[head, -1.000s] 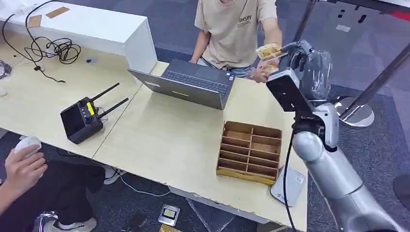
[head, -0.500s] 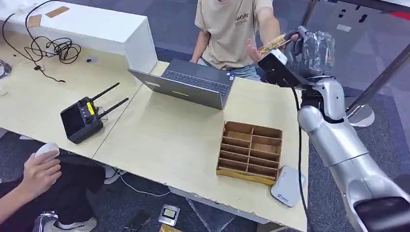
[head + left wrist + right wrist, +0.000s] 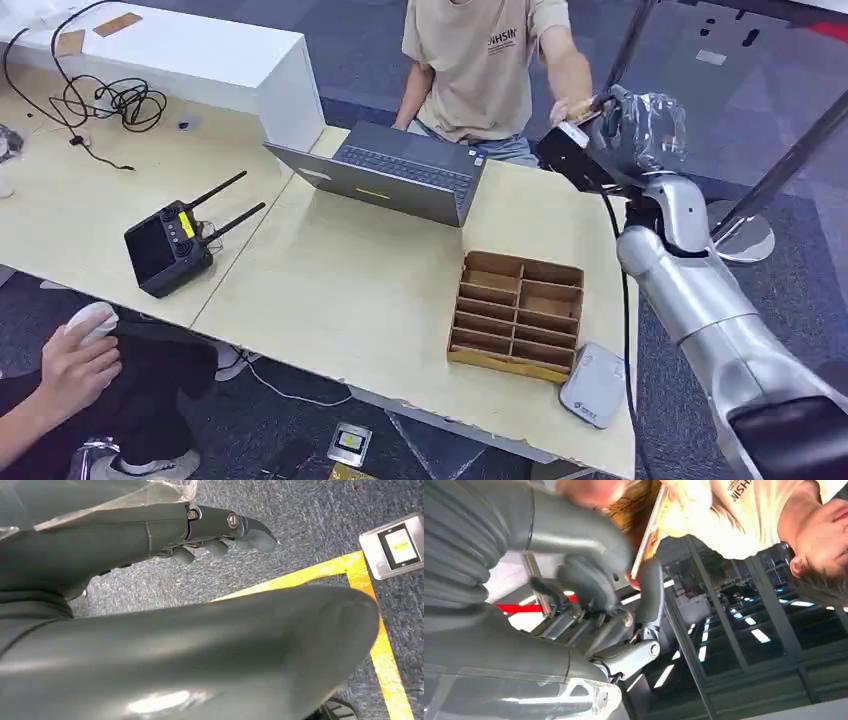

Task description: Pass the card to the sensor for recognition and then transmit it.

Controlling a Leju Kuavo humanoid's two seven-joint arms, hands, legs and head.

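Right hand (image 3: 612, 118) raised at 1 o'clock beyond desk (image 3: 340, 290), fingers opening to release card (image 3: 647, 530) to person's hand (image 3: 572, 106). Left hand (image 3: 220, 530) hangs, fingers apart, holding nothing.

The table (image 3: 350, 290) is pale wood-toned. On it, a tan organiser (image 3: 517, 313) with brown compartments, a dark grey laptop (image 3: 395, 175) with a small yellow sticker, a black controller (image 3: 170, 247) with a yellow patch, and a light grey sensor (image 3: 594, 385). The far-left box (image 3: 200, 60) is white, the cables (image 3: 100, 100) black. The person's shirt (image 3: 480, 60) is beige with dark lettering. The card (image 3: 647, 530) is orange-brown. The right arm (image 3: 700, 320) is silver. The floor (image 3: 310, 535) is speckled grey with a yellow line (image 3: 370, 610).
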